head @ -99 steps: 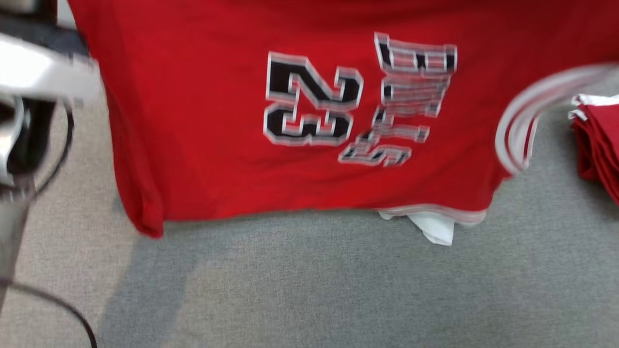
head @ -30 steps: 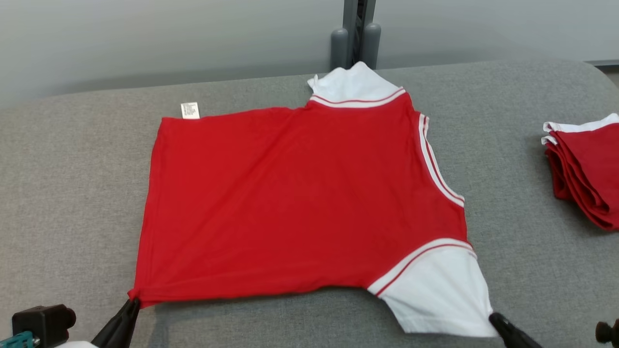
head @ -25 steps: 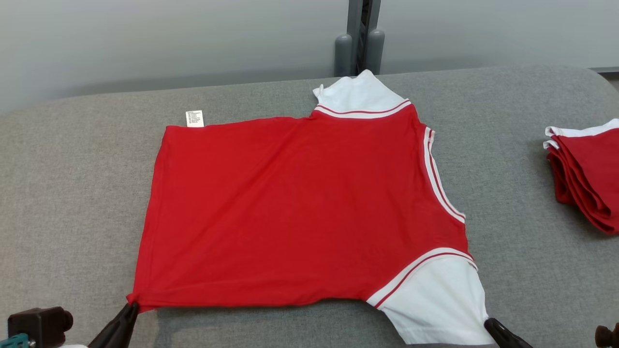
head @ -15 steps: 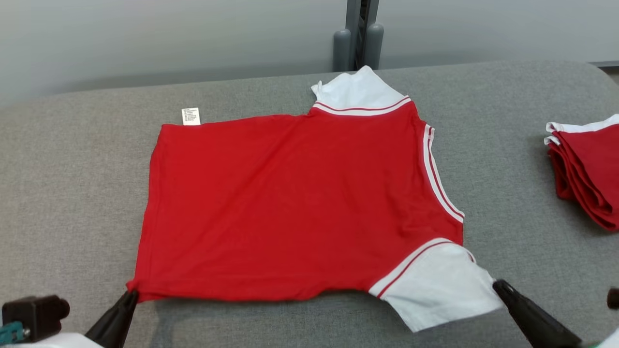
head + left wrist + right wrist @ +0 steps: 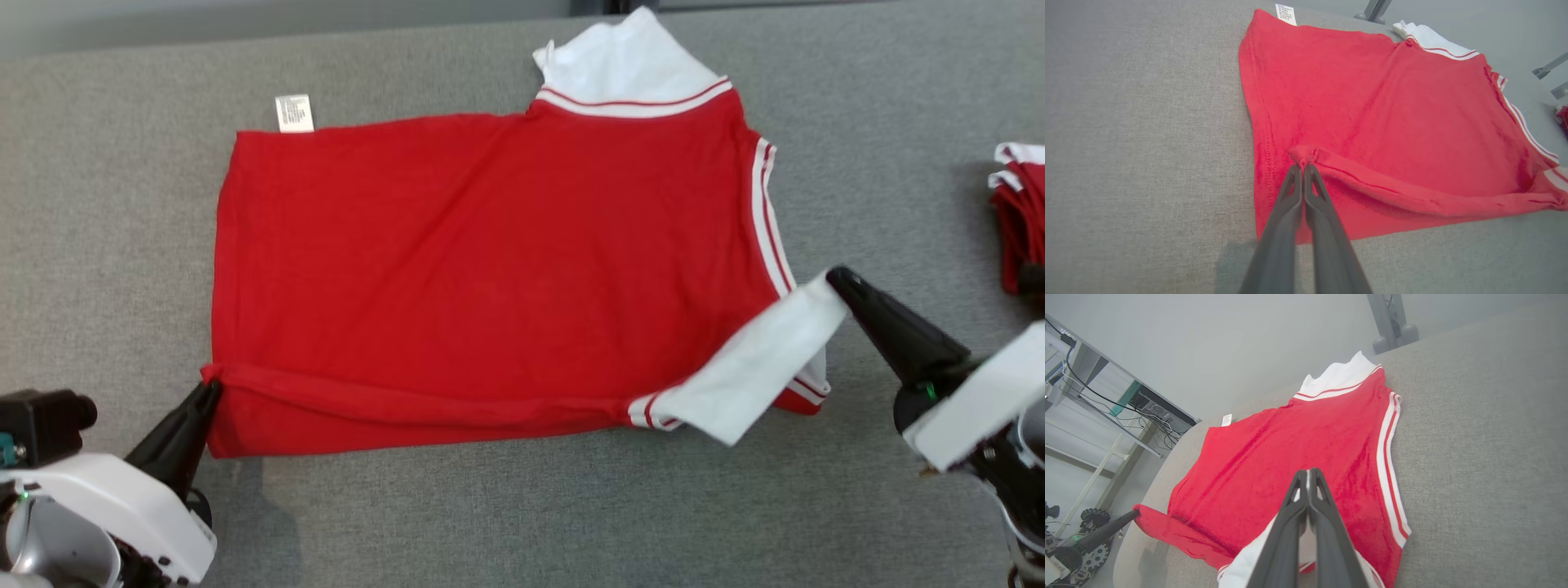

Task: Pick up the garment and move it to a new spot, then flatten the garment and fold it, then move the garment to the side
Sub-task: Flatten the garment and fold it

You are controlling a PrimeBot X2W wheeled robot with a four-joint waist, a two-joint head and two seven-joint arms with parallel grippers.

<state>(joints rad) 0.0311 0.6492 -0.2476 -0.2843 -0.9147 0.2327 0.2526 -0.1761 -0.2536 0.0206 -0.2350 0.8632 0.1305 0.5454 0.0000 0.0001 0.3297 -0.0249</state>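
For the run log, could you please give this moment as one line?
phase: folding | left end effector: shut on shirt corner | right end effector: shut on sleeve | near edge: lifted

The head view looks steeply down on the grey surface and takes in the garment. The left wrist view sits low and close, looking along the left pincer across it. The right wrist view, also low, looks along the right pincer toward the wall; all three share the garment.
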